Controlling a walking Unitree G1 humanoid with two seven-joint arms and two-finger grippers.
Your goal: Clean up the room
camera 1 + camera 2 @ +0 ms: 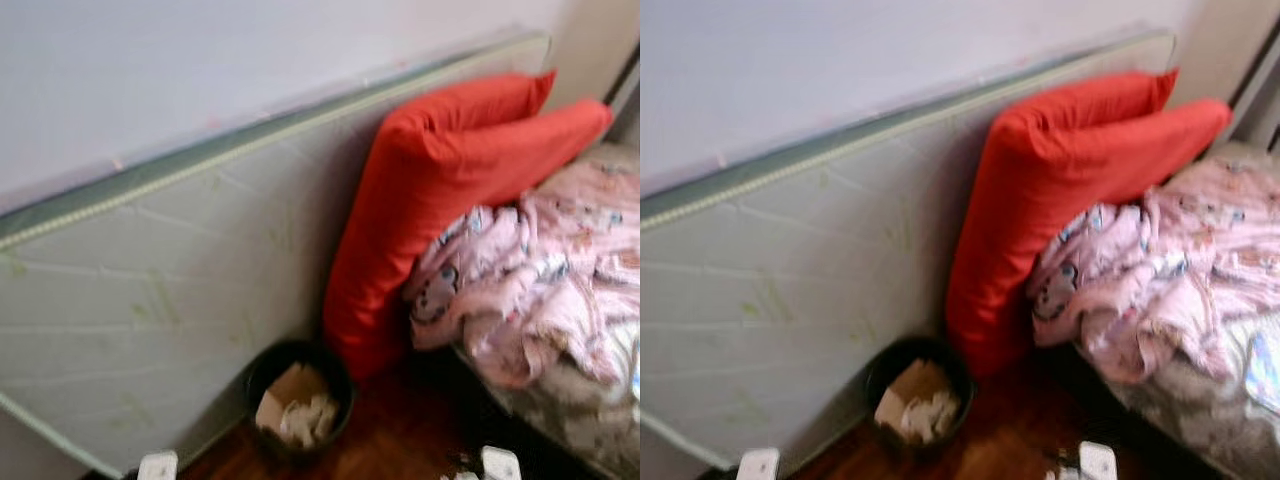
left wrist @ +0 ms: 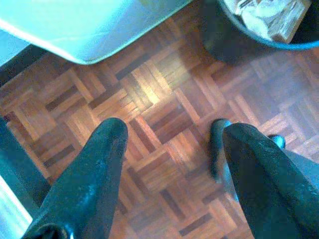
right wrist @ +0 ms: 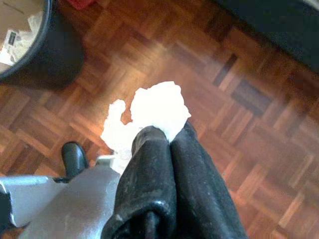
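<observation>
A black waste bin (image 1: 298, 400) holding cardboard and crumpled paper stands on the parquet floor, at the foot of a mattress leaning on the wall. In the right wrist view my right gripper (image 3: 167, 137) is shut on a crumpled white tissue (image 3: 149, 114), held above the floor with the bin (image 3: 35, 47) a short way off. My left gripper (image 2: 172, 134) hangs open over bare parquet, its two black fingers (image 2: 92, 174) wide apart, with the bin's rim (image 2: 259, 35) beyond them.
A pale mattress (image 1: 150, 280) leans against the wall on the left. A folded red cushion stands beside the bin. A bed with a rumpled pink blanket (image 1: 540, 280) fills the right. Parquet floor (image 1: 400, 435) lies between bin and bed.
</observation>
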